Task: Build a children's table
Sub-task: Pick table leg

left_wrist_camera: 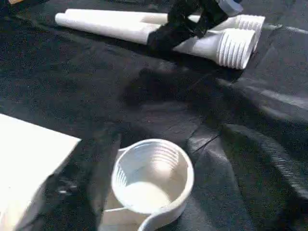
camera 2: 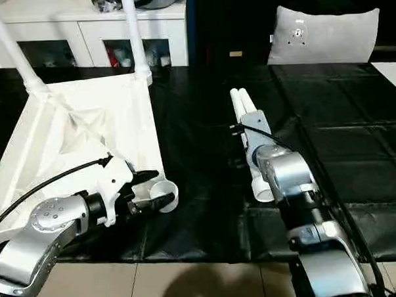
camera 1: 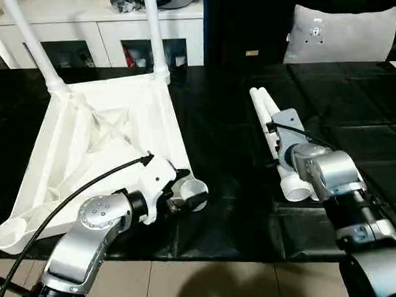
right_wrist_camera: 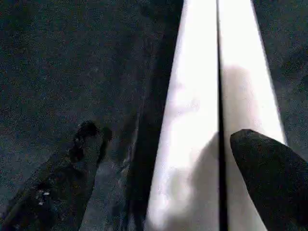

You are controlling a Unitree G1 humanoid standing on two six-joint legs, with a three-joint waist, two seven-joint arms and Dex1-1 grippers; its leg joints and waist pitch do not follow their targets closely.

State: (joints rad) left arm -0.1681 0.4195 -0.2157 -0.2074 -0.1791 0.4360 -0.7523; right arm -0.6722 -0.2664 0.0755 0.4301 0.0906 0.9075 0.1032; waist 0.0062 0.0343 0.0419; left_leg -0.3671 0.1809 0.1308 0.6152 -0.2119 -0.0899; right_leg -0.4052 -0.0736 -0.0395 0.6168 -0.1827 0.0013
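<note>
Black sheeting (camera 1: 224, 141) covers the work table. Nearest us, the left gripper (camera 2: 142, 190) hovers with fingers spread at an empty corner socket (camera 2: 163, 193) of the upturned table top (camera 1: 106, 146). To the right, the right gripper (right_wrist_camera: 187, 178) hangs open over two loose legs (camera 1: 267, 116). Farther back, two fitted legs (camera 1: 155, 32) stand upright before a white cabinet (camera 1: 101, 31).

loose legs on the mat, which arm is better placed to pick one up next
Right. Its open gripper hangs directly over the two loose legs, fingers straddling one. The left gripper is at the tabletop's empty corner socket.
</note>
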